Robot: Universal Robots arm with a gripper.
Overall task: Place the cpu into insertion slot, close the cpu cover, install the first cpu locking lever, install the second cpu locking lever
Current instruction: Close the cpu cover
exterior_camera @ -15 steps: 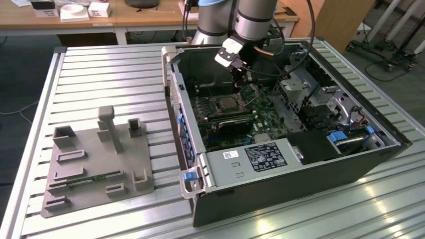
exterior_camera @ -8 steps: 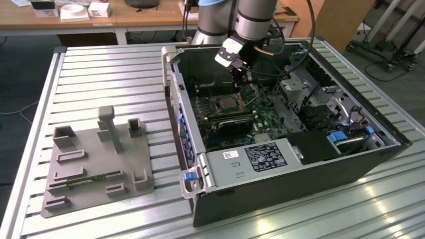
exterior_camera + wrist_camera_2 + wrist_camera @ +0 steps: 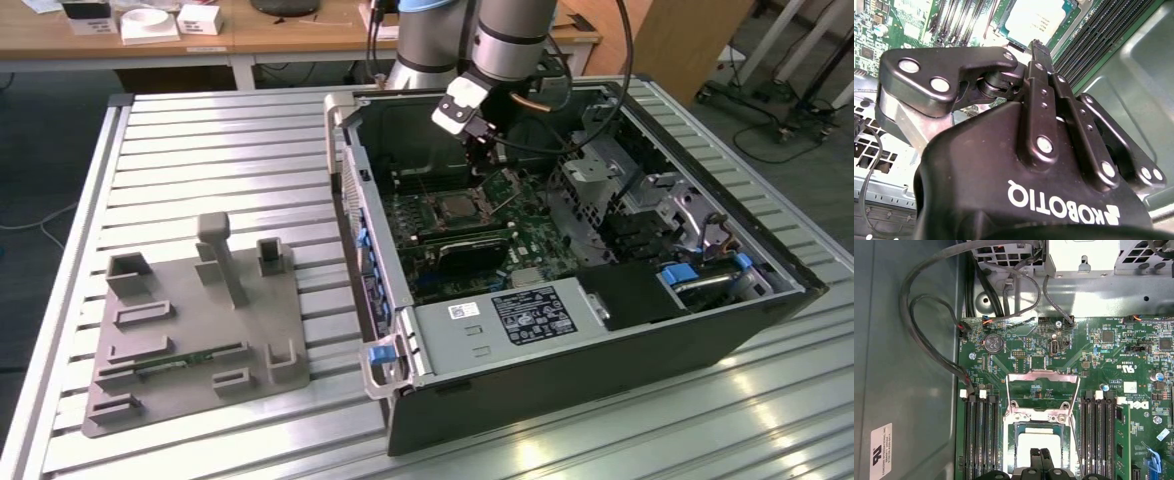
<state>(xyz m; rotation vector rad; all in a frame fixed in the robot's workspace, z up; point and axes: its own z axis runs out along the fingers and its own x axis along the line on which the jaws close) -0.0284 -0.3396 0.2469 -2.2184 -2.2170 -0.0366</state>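
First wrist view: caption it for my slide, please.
Shut claw poised at the cpu seated in the motherboard, cpu cover flipped open.

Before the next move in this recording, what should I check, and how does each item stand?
1. cpu in the insertion slot: ok, it lies inside the socket.
2. cpu cover closed: not ok, it is swung open and the board shows through its window.
3. End effector free: ok, its fingers are shut together with nothing between them, over the cpu.
4. Locking levers latched: not ok, the thin rod beside the socket is one and it is raised.
5. Cables away from the socket: ok, they run along the case wall.
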